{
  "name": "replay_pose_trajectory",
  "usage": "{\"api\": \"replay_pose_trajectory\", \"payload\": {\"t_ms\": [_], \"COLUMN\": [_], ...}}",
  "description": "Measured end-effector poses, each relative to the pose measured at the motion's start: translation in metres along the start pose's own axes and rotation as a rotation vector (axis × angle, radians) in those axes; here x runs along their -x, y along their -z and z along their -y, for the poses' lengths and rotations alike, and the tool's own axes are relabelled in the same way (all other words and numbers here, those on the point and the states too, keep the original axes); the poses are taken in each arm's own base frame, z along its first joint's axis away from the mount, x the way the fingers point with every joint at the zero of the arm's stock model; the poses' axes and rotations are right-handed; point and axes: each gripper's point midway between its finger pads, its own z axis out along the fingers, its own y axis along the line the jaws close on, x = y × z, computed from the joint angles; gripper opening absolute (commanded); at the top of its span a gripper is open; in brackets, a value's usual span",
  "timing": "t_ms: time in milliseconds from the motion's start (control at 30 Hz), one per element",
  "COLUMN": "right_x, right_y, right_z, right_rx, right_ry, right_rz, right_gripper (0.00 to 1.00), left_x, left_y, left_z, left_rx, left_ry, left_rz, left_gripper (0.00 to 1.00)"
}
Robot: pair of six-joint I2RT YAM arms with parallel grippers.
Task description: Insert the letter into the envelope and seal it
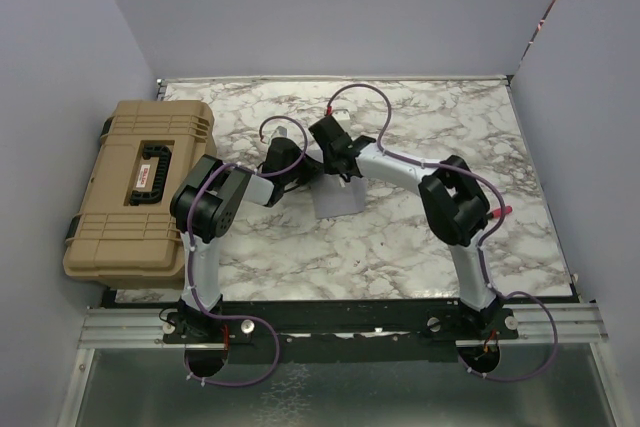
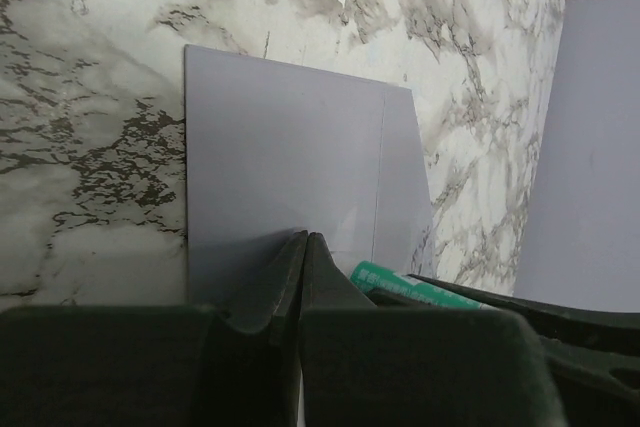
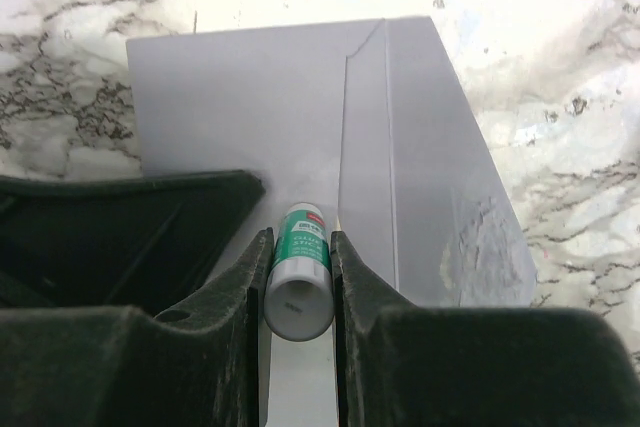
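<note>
The light-grey envelope (image 1: 337, 199) lies flat on the marble table, in the middle of the left wrist view (image 2: 290, 167) and the right wrist view (image 3: 250, 97). Its flap (image 3: 430, 177) lies along the right side past a fold line, with a shiny smear near its lower end. My left gripper (image 2: 307, 238) is shut with nothing between its fingers, tips down on the envelope's near part. My right gripper (image 3: 300, 239) is shut on a green-and-white glue stick (image 3: 299, 272), held low over the envelope beside the fold. The letter is out of view.
A big tan hard case (image 1: 135, 187) sits at the table's left edge, beside the left arm. Grey walls close in the left, back and right sides. The two grippers (image 1: 290, 159) (image 1: 335, 152) stand close together over the envelope's far end.
</note>
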Motion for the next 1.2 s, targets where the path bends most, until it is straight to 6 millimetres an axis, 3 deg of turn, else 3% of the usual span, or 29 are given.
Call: {"api": "replay_pose_trajectory", "payload": {"t_ms": [233, 467, 667, 733, 933, 1067, 1133, 1200], "right_x": [0.009, -0.004, -0.033, -0.035, 0.013, 0.032, 0.023, 0.0], "right_y": [-0.006, 0.003, 0.036, 0.053, 0.112, 0.126, 0.12, 0.113], "right_z": [-0.006, -0.003, 0.015, 0.021, 0.024, 0.059, 0.082, 0.107], "right_rx": [0.003, 0.042, 0.06, 0.074, 0.195, 0.216, 0.197, 0.168], "right_ry": [0.0, -0.014, -0.005, -0.007, -0.106, -0.235, -0.292, -0.358], "right_rz": [0.014, -0.003, -0.067, -0.072, 0.054, 0.11, 0.096, 0.06], "right_gripper": [0.0, 0.0, 0.0, 0.0, 0.0, 0.0, 0.0, 0.01], "left_x": [0.0, 0.0, 0.0, 0.0, -0.003, -0.014, -0.019, -0.023], "left_y": [-0.001, 0.0, -0.001, -0.001, 0.002, 0.012, 0.019, 0.029], "left_z": [0.0, 0.0, 0.001, 0.002, 0.008, 0.012, 0.014, 0.013], "left_rx": [-0.003, -0.005, -0.006, -0.008, -0.004, 0.026, 0.049, 0.074], "left_ry": [-0.008, -0.009, -0.011, -0.015, -0.06, -0.114, -0.152, -0.189], "left_rz": [0.002, 0.002, 0.002, 0.001, -0.031, -0.084, -0.111, -0.135], "left_gripper": [0.0, 0.0, 0.0, 0.0, 0.04, 0.2, 0.25, 0.31]}}
